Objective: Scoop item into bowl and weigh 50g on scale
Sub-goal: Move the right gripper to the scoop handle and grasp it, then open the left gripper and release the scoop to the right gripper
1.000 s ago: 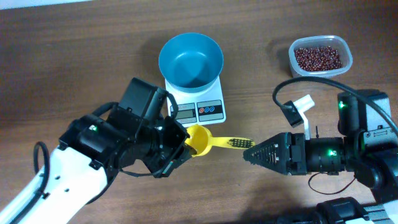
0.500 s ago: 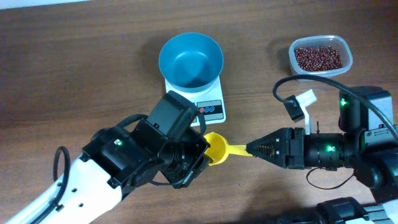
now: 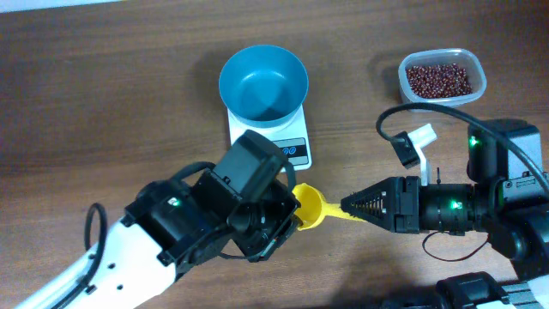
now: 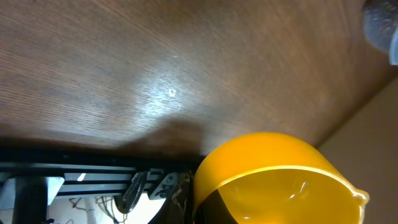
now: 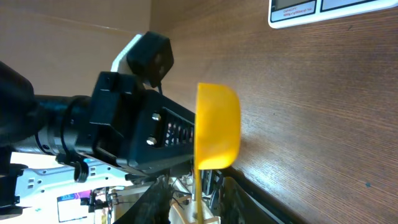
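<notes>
The blue bowl (image 3: 262, 81) stands empty on the white scale (image 3: 296, 137), whose front is partly hidden by my left arm. The red-brown beans (image 3: 439, 79) lie in a clear tub at the back right. My left gripper (image 3: 293, 215) is shut on the cup of a yellow scoop (image 3: 310, 206), which fills the lower right of the left wrist view (image 4: 280, 174). My right gripper (image 3: 347, 209) is open, with the scoop's thin handle (image 5: 198, 193) between its fingers. The scoop's cup (image 5: 217, 124) is empty and held above the table.
The clear tub (image 3: 403, 81) sits at the back right, apart from the scale. A corner of the scale (image 5: 298, 11) shows at the top of the right wrist view. A black cable and a white mount are fixed to my right arm.
My left arm has carried the scoop to the right and toward the front edge. The handle has slid between the fingers of my right gripper, which hardly moved.
</notes>
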Available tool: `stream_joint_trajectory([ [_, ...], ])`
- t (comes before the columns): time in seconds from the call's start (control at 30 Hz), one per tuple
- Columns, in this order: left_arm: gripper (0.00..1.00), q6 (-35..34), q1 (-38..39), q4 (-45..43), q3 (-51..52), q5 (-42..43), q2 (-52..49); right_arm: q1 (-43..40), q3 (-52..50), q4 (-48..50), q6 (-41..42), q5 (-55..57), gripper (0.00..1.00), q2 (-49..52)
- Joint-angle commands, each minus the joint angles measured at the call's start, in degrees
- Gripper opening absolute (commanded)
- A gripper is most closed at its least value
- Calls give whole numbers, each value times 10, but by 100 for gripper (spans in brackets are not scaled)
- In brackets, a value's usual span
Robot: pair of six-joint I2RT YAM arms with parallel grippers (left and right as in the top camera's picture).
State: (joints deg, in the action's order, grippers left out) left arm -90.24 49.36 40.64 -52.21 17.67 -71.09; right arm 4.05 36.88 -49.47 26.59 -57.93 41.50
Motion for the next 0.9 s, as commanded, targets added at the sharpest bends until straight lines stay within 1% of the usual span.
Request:
stream_joint_trajectory([
  [0.0, 0, -6, 5, -4, -5, 8, -40, 1, -2, -6, -7, 1, 26, -3],
  [0.07, 0, -6, 5, -24, -5, 28, -61, 1, -2, -14, -24, 1, 23, -3],
  [0.1, 0, -6, 5, -34, -5, 36, -69, 1, -3, -17, -23, 1, 24, -3],
  [0.13, 0, -6, 5, -41, -6, 36, -70, 1, -2, -18, -24, 1, 25, -3],
  [0.17, 0, -6, 5, -45, -6, 36, -70, 1, -3, -17, -25, 2, 31, -3],
  [0.2, 0, -6, 5, -46, -6, 35, -70, 1, -3, -17, -39, 4, 32, -3],
  [0.27, 0, -6, 5, -46, -6, 28, -70, 1, -3, -20, -38, 8, 32, -3],
  [0.4, 0, -6, 5, -46, -6, 24, -70, 1, -3, -27, -39, 8, 23, -3],
  [0.67, 0, -6, 5, -46, -6, 25, -70, 1, -3, -41, -43, 15, 16, -3],
  [0.77, 0, -6, 5, -46, -6, 25, -70, 1, -3, -42, -52, 16, 11, -3],
  [0.87, 0, -6, 5, -46, -6, 25, -70, 1, -3, -42, -52, 16, 8, -3],
])
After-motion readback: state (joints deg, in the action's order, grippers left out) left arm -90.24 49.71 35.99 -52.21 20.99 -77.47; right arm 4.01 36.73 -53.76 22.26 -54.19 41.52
